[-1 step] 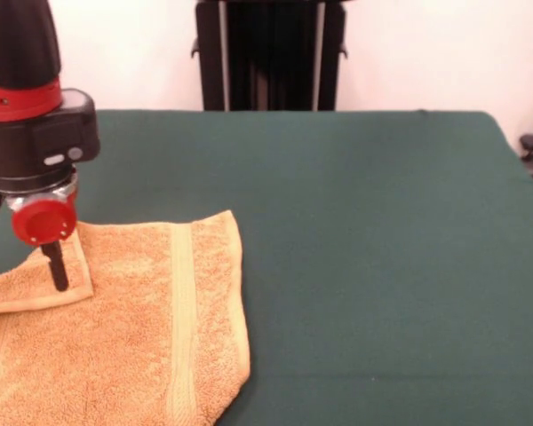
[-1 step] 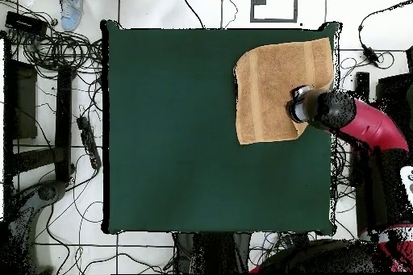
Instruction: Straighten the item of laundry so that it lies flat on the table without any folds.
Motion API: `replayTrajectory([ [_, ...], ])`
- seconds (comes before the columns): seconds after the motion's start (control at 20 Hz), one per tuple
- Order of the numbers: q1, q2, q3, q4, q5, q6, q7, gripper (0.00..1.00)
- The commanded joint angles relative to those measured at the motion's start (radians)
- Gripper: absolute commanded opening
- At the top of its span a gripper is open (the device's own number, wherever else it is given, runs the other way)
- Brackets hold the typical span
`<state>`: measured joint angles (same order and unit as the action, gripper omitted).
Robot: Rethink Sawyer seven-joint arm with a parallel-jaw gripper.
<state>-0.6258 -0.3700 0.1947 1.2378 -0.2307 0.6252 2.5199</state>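
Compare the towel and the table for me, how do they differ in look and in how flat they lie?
The towel is orange-tan and looped, with ribbed bands; the table is covered in plain dark green cloth. The towel is small and sits at one corner of the table, which is far larger. The table's cloth lies smooth, while the towel has one corner folded over onto itself, beneath the gripper. Both are roughly rectangular fabric surfaces.

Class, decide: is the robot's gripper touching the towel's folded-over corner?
Cannot tell. In the front view the gripper overlaps the folded corner of the towel, but neither contact nor a gap shows; in the overhead view the arm hides it.
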Motion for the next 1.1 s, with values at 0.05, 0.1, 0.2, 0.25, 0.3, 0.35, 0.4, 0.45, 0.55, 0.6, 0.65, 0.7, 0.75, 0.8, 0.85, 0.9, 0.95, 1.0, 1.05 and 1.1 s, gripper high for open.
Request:
replayTrajectory([
  [0.05, 0.053, 0.075, 0.127, 0.11, 0.026, -0.083, -0.022, 1.0],
  [0.1, 0.051, 0.076, 0.129, 0.114, 0.028, -0.084, -0.021, 1.0],
  [0.2, 0.048, 0.077, 0.131, 0.117, 0.032, -0.083, -0.022, 1.0],
  [0.25, 0.047, 0.077, 0.131, 0.117, 0.032, -0.081, -0.024, 1.0],
  [0.3, 0.047, 0.077, 0.132, 0.117, 0.033, -0.078, -0.026, 1.0],
  [0.35, 0.044, 0.078, 0.133, 0.117, 0.031, -0.076, -0.033, 1.0],
  [0.4, 0.041, 0.08, 0.135, 0.116, 0.03, -0.071, -0.042, 1.0],
  [0.45, 0.041, 0.08, 0.136, 0.114, 0.028, -0.068, -0.047, 1.0],
  [0.55, 0.04, 0.08, 0.136, 0.112, 0.024, -0.063, -0.057, 1.0],
  [0.6, 0.04, 0.08, 0.136, 0.11, 0.022, -0.057, -0.063, 1.0],
  [0.65, 0.04, 0.08, 0.135, 0.108, 0.02, -0.051, -0.068, 1.0],
  [0.7, 0.041, 0.081, 0.135, 0.106, 0.019, -0.045, -0.073, 1.0],
  [0.75, 0.04, 0.081, 0.133, 0.106, 0.018, -0.04, -0.076, 1.0],
  [0.8, 0.04, 0.08, 0.13, 0.107, 0.017, -0.036, -0.076, 1.0],
  [0.85, 0.042, 0.079, 0.126, 0.107, 0.017, -0.035, -0.073, 1.0],
  [0.9, 0.046, 0.079, 0.121, 0.106, 0.016, -0.029, -0.069, 1.0],
  [0.95, 0.048, 0.079, 0.116, 0.106, 0.018, -0.025, -0.063, 1.0],
  [1.0, 0.052, 0.08, 0.11, 0.107, 0.019, -0.024, -0.052, 1.0],
  [1.05, 0.054, 0.081, 0.105, 0.108, 0.02, -0.025, -0.044, 1.0],
  [1.1, 0.056, 0.083, 0.1, 0.109, 0.02, -0.026, -0.038, 1.0],
])
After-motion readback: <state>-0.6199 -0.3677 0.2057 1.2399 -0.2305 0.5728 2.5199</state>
